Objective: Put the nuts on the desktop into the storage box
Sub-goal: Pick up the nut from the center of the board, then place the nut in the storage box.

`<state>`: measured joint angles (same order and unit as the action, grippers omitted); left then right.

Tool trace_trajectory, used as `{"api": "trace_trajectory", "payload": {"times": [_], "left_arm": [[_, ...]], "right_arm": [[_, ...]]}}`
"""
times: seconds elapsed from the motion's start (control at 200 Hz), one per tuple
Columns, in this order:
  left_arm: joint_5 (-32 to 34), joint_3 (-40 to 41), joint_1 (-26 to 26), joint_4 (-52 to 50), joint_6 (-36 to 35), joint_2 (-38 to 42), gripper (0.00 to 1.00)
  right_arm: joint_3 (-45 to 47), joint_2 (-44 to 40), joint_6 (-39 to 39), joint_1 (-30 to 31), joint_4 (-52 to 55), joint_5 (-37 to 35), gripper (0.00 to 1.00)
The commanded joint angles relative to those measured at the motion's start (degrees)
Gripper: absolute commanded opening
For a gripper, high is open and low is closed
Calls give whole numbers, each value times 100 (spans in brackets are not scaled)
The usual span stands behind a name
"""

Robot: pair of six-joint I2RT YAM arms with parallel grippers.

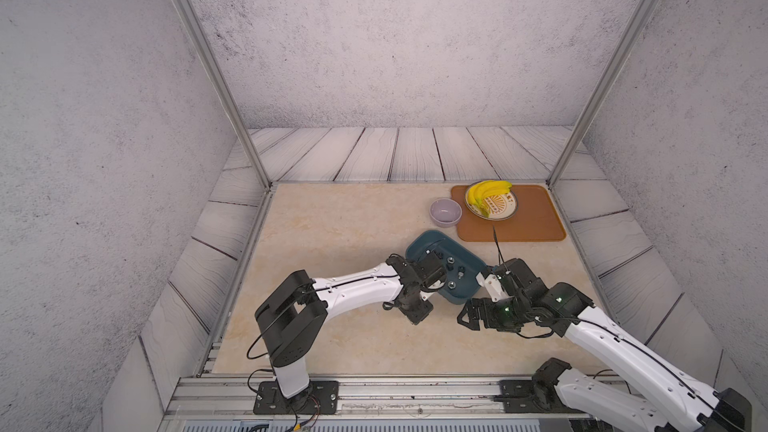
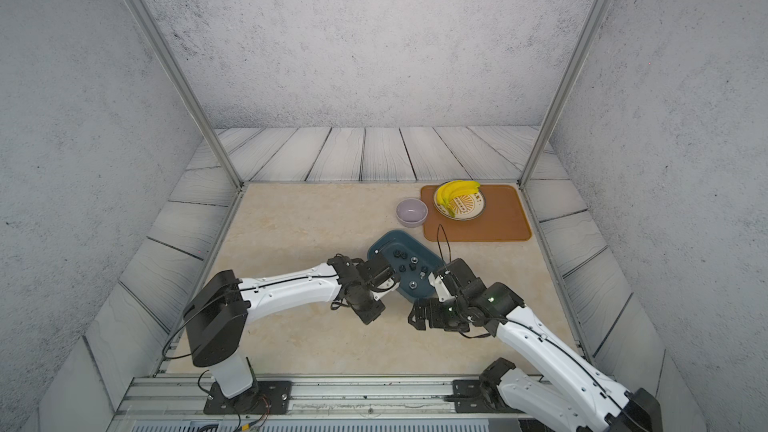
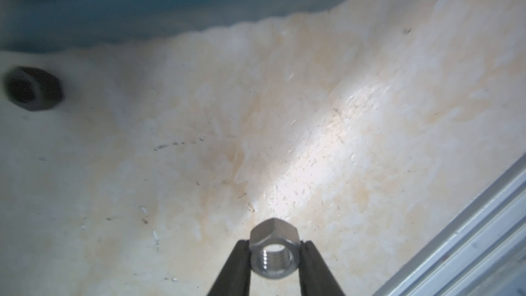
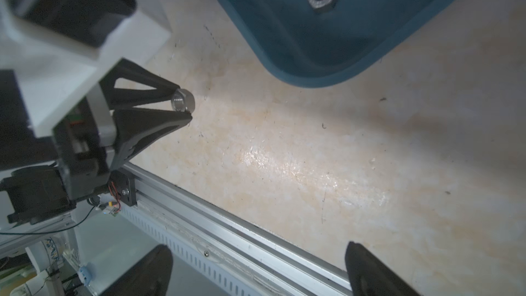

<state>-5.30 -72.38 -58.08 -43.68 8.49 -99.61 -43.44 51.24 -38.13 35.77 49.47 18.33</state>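
Note:
My left gripper (image 3: 274, 253) is shut on a silvery hexagonal nut (image 3: 274, 247), held just above the beige desktop (image 1: 332, 243). The right wrist view shows that same nut (image 4: 183, 100) pinched at the fingertips, short of the near corner of the dark teal storage box (image 4: 327, 52). A black nut (image 3: 32, 88) lies on the desktop beside the box wall. Several nuts (image 2: 413, 284) lie inside the storage box (image 1: 419, 238). My right gripper (image 4: 256, 252) stands wide open and empty, close to the box's right end in both top views.
A lilac bowl (image 1: 445, 211) sits behind the box. An orange-brown tray (image 1: 528, 226) carries a plate (image 1: 505, 205) of bananas at the back right. An aluminium rail (image 4: 227, 223) runs along the desktop's front edge. Both wrists crowd together near the box.

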Motion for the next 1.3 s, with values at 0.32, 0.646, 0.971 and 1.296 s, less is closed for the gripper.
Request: {"api": "trace_trajectory", "payload": {"times": [0.32,0.646,0.971,1.296], "left_arm": [[413,-2239,502,-1134,-264,-376,32],[687,-3414,963,-1308,-461,-1350,32],[734,-4045,1073,-1268,-594,-2120,33],[693,-4077,1201,-1114,-656,-2460,32]], "right_arm": [[-110,-466,-242,13,-498,-1075,99],[-319,-326,21,6,-490,-1285,99],[106,-453,217,3,-1490,-1552,99],[1165,-812,684,6,-3368,-2485,99]]}}
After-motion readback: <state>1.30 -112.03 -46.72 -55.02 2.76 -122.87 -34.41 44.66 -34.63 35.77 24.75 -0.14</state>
